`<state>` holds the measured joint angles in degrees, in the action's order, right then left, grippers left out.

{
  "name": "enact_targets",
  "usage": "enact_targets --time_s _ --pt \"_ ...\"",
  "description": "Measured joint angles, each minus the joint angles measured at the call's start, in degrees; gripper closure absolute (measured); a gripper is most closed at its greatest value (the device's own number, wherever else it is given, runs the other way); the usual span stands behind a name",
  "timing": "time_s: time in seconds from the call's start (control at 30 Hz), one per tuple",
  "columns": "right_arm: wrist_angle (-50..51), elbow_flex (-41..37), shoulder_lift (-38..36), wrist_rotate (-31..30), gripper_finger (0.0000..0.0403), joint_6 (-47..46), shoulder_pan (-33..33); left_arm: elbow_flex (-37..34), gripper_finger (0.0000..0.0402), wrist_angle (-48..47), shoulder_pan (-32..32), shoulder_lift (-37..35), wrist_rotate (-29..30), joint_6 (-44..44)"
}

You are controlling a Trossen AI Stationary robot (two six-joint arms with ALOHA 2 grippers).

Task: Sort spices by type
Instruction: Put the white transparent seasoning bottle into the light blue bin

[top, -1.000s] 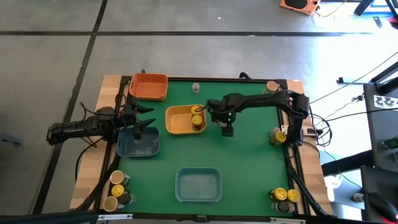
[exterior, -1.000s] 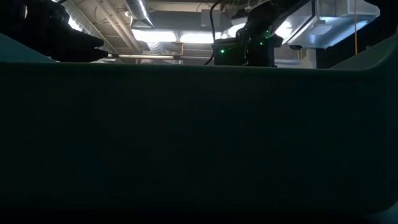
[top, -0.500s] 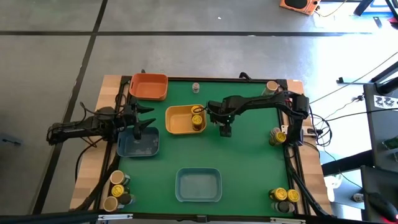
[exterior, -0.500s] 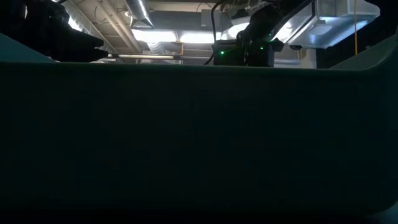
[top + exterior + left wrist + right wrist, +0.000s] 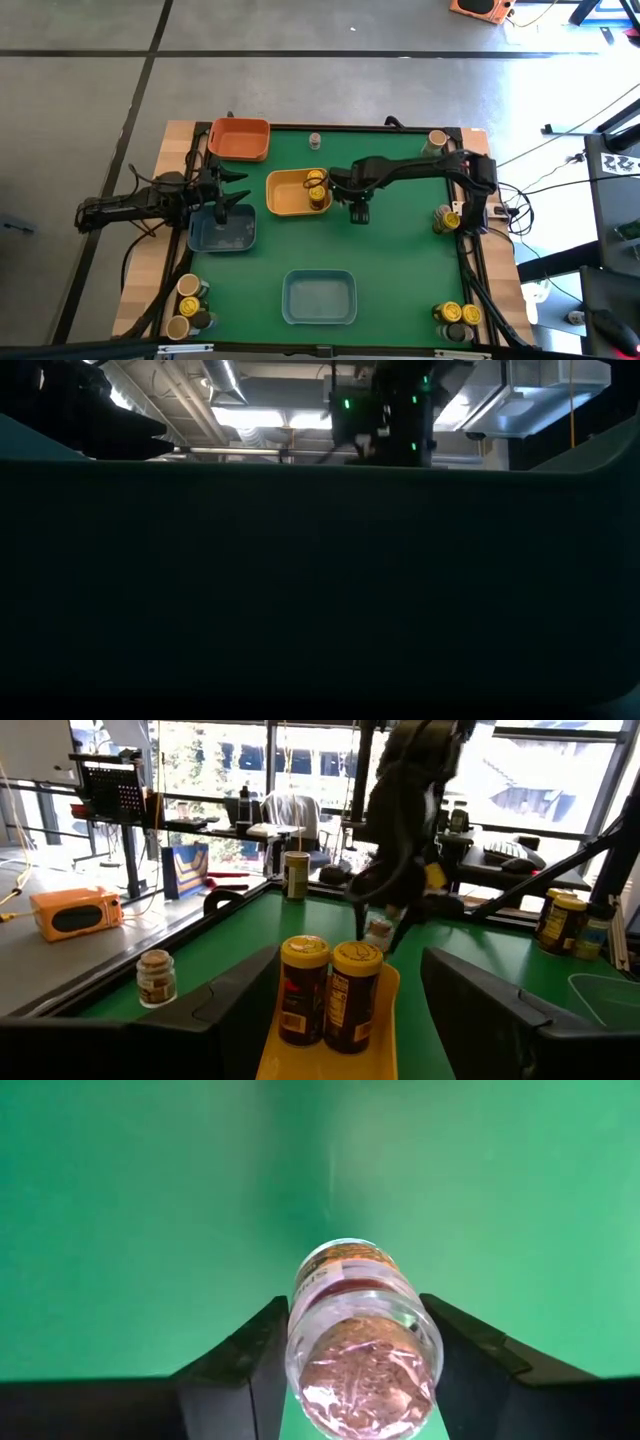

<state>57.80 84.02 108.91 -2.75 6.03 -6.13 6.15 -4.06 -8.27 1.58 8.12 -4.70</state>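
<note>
We have a jar [image 5: 363,1342] clamped in the right gripper [image 5: 360,1365], just beside the yellow tray [image 5: 284,192]. Next, we judge, comes choosing its tray. Left gripper [image 5: 228,198] waits, fingers apart.

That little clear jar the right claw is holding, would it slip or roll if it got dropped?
Probably. The jar looks smooth, clear and round, so it may be slippery between the right gripper's fingers. It is cylindrical, so dropped sideways onto the flat green table it would likely roll. It looks full, so fairly heavy for its size.
</note>
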Motion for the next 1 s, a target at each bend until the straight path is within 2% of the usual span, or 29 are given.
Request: enact_targets --time_s 0.3,0.53,0.73,1.0 --pt "6.3 10.3 -0.1 -0.1 0.0216 -6.7 9.6 0.0 0.0160 -1.6 0.0 0.0 -0.4 -1.6" --pt "7.0 15.5 -0.1 1.0 0.0213 -14.1 19.2 0.0 0.0160 -1.5 0.0 0.0 -6.5 -5.9" --pt "-0.6 15.7 -0.1 2.4 0.0214 -18.8 26.5 0.0 0.0160 -1.3 0.2 0.0 -10.5 -8.6" --pt "-13.0 15.7 0.3 2.4 0.0213 -24.6 32.7 0.0 0.0160 -1.3 2.1 0.0 -10.7 -8.6"
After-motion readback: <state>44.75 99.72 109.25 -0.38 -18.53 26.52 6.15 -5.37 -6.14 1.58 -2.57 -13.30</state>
